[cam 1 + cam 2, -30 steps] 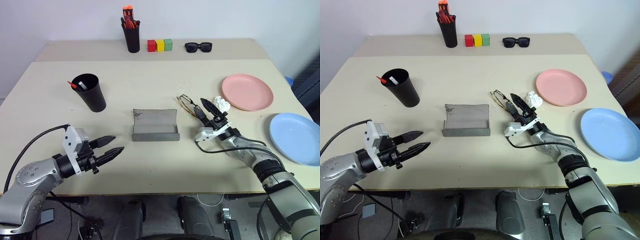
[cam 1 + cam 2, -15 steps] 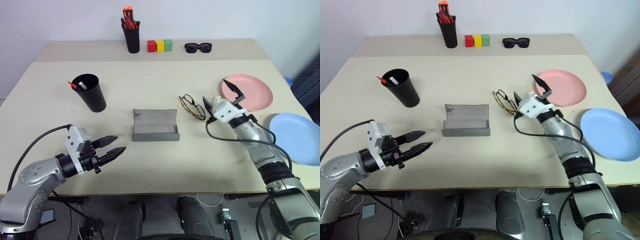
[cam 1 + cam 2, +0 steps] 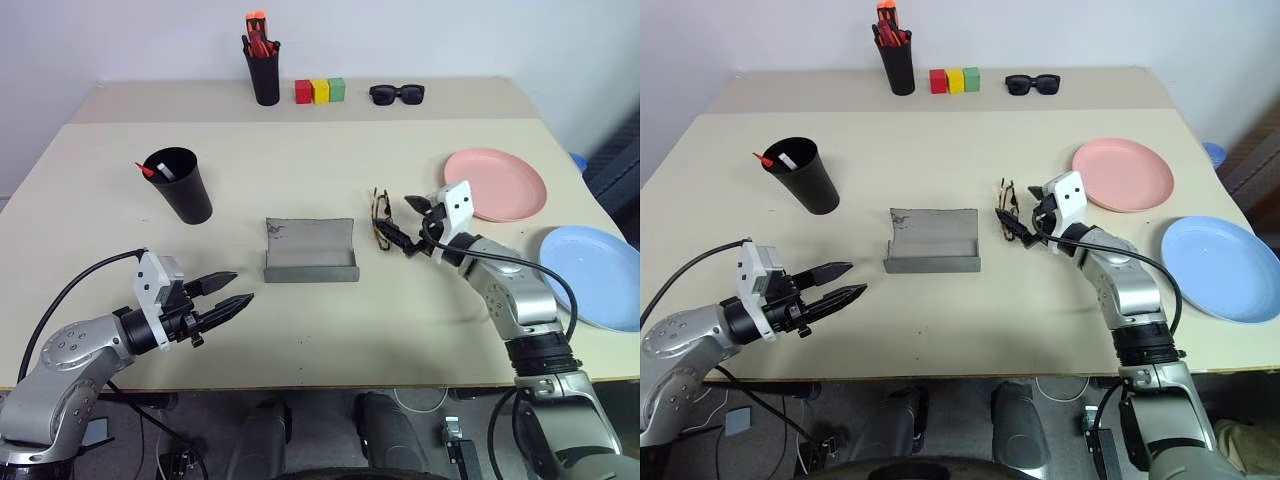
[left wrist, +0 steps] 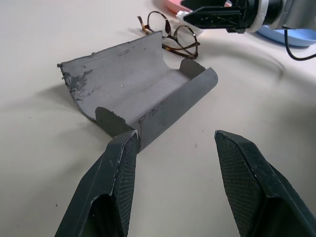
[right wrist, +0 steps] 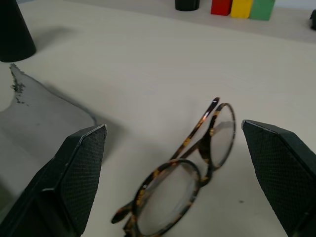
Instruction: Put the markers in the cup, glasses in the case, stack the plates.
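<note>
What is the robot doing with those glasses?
The robot's right gripper is wide open next to the glasses, which lie on the table, not held. The grey case sits open beside them, empty. The left gripper hangs open above the table with nothing in it. Two markers are in the black cup. The pink plate and blue plate lie apart, unstacked.

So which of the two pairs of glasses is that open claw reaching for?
The thin tortoiseshell-framed glasses with clear lenses, lying right before the open right gripper. The chunky black sunglasses sit far off at the table's back edge.
</note>
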### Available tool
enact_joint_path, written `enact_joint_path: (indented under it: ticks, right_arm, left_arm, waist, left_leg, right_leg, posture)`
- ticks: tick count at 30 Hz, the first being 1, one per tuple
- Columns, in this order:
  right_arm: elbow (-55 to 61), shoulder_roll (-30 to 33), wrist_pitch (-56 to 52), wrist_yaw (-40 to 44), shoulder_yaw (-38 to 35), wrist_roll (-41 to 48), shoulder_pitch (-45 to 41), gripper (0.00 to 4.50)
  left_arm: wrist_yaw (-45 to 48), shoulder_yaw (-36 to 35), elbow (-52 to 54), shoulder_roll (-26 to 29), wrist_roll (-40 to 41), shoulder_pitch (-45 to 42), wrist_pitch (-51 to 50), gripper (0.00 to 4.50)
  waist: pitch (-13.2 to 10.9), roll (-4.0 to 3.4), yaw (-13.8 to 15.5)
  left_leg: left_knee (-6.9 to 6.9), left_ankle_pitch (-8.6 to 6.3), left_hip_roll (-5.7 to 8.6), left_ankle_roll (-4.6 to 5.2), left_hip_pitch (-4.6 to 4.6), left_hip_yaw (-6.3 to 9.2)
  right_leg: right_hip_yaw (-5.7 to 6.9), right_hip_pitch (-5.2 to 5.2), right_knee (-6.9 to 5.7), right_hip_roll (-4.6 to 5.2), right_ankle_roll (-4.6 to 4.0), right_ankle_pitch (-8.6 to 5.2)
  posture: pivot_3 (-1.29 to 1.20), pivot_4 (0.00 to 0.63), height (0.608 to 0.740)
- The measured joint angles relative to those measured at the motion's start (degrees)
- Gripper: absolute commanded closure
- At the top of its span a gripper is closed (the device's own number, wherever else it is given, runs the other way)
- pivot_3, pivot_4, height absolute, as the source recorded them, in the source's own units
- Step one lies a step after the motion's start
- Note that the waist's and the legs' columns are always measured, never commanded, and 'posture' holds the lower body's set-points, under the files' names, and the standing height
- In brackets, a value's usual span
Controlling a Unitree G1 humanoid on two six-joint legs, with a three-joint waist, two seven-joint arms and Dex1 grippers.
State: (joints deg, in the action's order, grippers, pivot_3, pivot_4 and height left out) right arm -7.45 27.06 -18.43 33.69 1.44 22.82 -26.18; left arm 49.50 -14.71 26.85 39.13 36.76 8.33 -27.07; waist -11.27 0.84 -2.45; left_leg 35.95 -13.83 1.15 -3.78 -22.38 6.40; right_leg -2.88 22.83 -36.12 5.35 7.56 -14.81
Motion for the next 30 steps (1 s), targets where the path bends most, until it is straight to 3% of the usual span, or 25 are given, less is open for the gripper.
enact_joint_path:
  ticks: [13, 30]
  right_arm:
    - [5.39, 2.12, -8.76, 5.77, -0.87, 2.1, 4.42, 0.04]
    - [7.41, 2.58, -10.01, 8.33, -1.9, 2.23, 5.25, 0.04]
  left_arm:
    - [-0.69, -0.01, 0.2, 0.0, 0.0, 1.02, -0.08, 1.97]
    - [-0.76, 0.38, 0.2, 0.0, 0.0, 0.95, -0.05, 1.97]
  waist:
    - [0.0, 0.0, 0.08]
    - [0.0, 0.0, 0.06]
  left_leg:
    - [0.02, 0.0, 0.0, 0.0, -0.03, -0.02]
    - [0.0, 0.0, 0.0, 0.0, -0.04, -0.02]
  right_leg:
    - [0.0, 0.02, 0.02, 0.01, 0.0, -0.01]
    - [0.0, 0.04, 0.03, 0.01, 0.0, -0.01]
  posture:
    - [0.0, 0.15, 0.74]
    - [0.0, 0.15, 0.74]
